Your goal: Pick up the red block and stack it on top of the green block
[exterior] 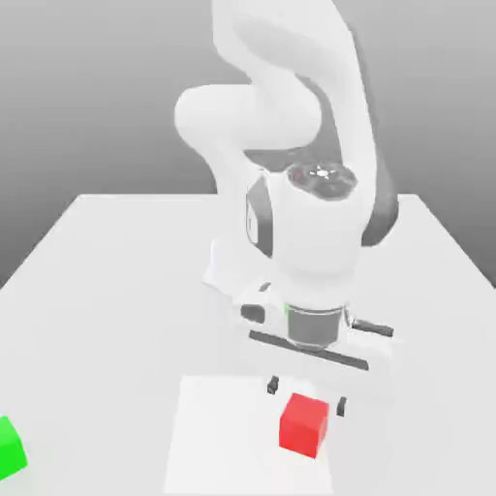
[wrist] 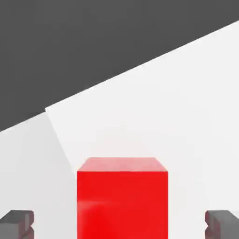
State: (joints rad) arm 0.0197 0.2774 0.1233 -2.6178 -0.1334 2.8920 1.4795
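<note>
White table [exterior: 107,320]: white patch [exterior: 228,436], 1 red block [exterior: 304,424], 1 green block [exterior: 9,449].

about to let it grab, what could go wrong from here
The open gripper might clip the red block on its way down if it drifts sideways, since a finger hangs off either side. Later, the stack could miss: the green block is cut off at the exterior view's left edge, so alignment there may be hard to check.
</note>
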